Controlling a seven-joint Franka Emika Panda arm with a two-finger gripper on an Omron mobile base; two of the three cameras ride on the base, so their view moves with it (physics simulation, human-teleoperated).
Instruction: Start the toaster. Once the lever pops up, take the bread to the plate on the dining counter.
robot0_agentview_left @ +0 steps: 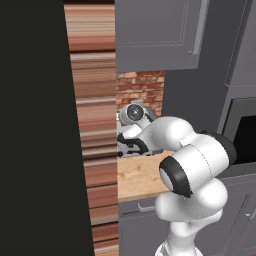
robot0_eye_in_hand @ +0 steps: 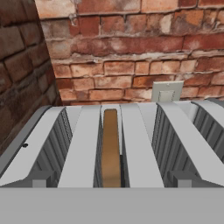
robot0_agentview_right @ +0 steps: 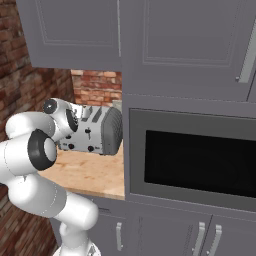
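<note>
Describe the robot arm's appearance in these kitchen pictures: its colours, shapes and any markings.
The arm is glossy white, built of rounded, bulbous links. Dark black rings and caps mark the joints, such as the band around the big elbow link. A round grey disc sits on the wrist end. No cables or lettering can be made out.

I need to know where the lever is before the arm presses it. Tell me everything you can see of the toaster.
The toaster is a boxy silver-grey metal unit standing upright on a light wooden countertop, in front of a red brick wall. Its front carries small black knobs and lever slots. From above, several long slots with ribbed inner guards run across its top; a slice of bread stands on edge in one slot.
</note>
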